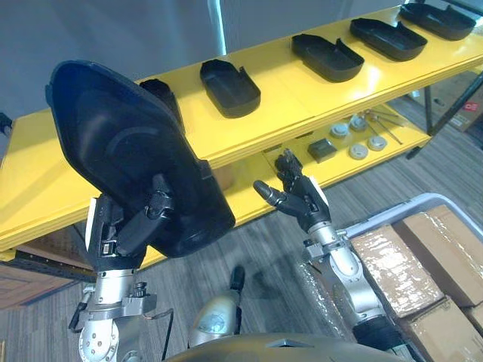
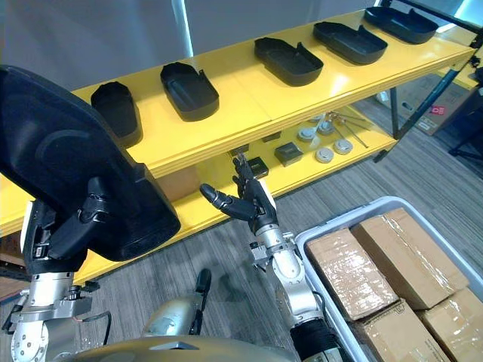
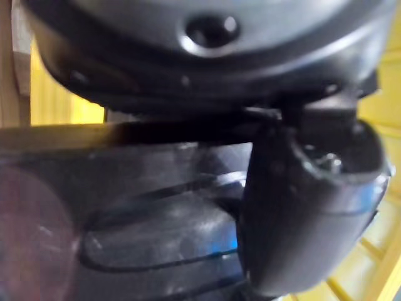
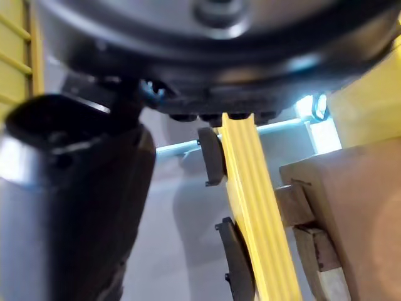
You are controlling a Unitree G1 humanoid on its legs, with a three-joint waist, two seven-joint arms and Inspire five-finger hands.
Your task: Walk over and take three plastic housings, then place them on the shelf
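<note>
- Left hand (image 1: 128, 226) is raised at the robot's left, with its fingers and thumb clamped on a large black plastic housing (image 1: 128, 136).
- The held housing stands tilted above the hand, its hollow inner side facing the camera. It is up in the air, in front of the left end of the yellow shelf (image 1: 287, 105) and touching no board.
- In the left wrist view, the thumb (image 3: 307, 207) is pressed flat against the housing's dark surface.
- Five more housings (image 2: 287, 60) lie in a row on the shelf's top board, hollow side up and spaced apart. The leftmost sits just behind the held one.
- Right hand (image 1: 304, 200) holds nothing. Its fingers are spread and its thumb points out, and it hangs in front of the lower board's edge, well apart from every housing.
- On the lower board lie small round parts (image 1: 358, 139) and a dark block (image 1: 322, 148).
- A grey bin (image 2: 332, 226) of wrapped cardboard boxes (image 2: 400, 260) stands on the floor at the robot's right.
</note>
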